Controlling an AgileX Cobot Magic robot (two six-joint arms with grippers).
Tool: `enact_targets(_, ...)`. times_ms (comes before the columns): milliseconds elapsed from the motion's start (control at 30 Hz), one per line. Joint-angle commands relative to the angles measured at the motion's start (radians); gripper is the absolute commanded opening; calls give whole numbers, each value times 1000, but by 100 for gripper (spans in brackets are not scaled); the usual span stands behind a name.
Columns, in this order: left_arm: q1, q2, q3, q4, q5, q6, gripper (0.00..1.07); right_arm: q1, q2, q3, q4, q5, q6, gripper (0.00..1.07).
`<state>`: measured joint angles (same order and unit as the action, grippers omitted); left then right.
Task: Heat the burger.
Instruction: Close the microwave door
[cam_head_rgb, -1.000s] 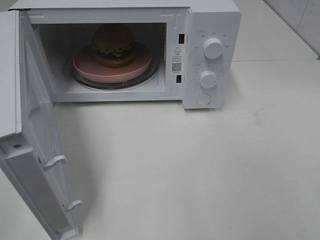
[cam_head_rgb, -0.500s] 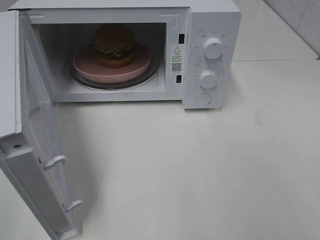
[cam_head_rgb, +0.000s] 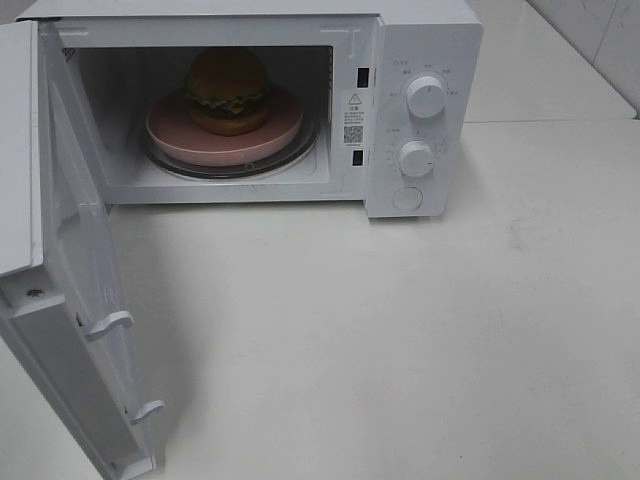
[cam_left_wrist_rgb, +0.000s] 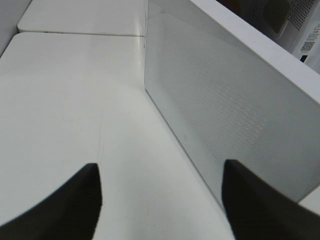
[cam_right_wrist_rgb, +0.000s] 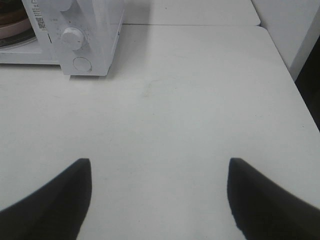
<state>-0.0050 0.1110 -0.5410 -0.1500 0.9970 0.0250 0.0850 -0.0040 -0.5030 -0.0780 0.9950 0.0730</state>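
Golden-brown, tall and likely squashy, the burger (cam_head_rgb: 228, 90) sits on a round pink plate (cam_head_rgb: 200, 150), best lifted by that rim; left gripper (cam_left_wrist_rgb: 161, 166) and right gripper (cam_right_wrist_rgb: 160, 162) gape empty.

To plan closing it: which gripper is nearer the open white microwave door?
Left. The left gripper is beside the white microwave door; the right gripper is over the white table, beyond the dial panel.
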Motion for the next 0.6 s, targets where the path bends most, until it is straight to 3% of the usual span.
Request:
enact_targets(33,5,71,-6,-27,-96,2,33,-4,-28,4,1,0,-16,74)
enact_targets(67,5,71,-6,-27,-96,2,33,-4,-28,4,1,0,-16,74)
enact_targets(133,5,126,-6,-21,-154,2,19,-4,-28,4,1,0,-16,74)
enact_targets(167,5,126,-6,-21,-154,2,19,-4,-28,4,1,0,-16,74)
enact_targets(300,5,226,-3,-21,-229,2,0,-4,-28,4,1,0,-16,74)
enact_targets(600,5,379,66,-30,-449,80,0,-4,-28,4,1,0,-16,74)
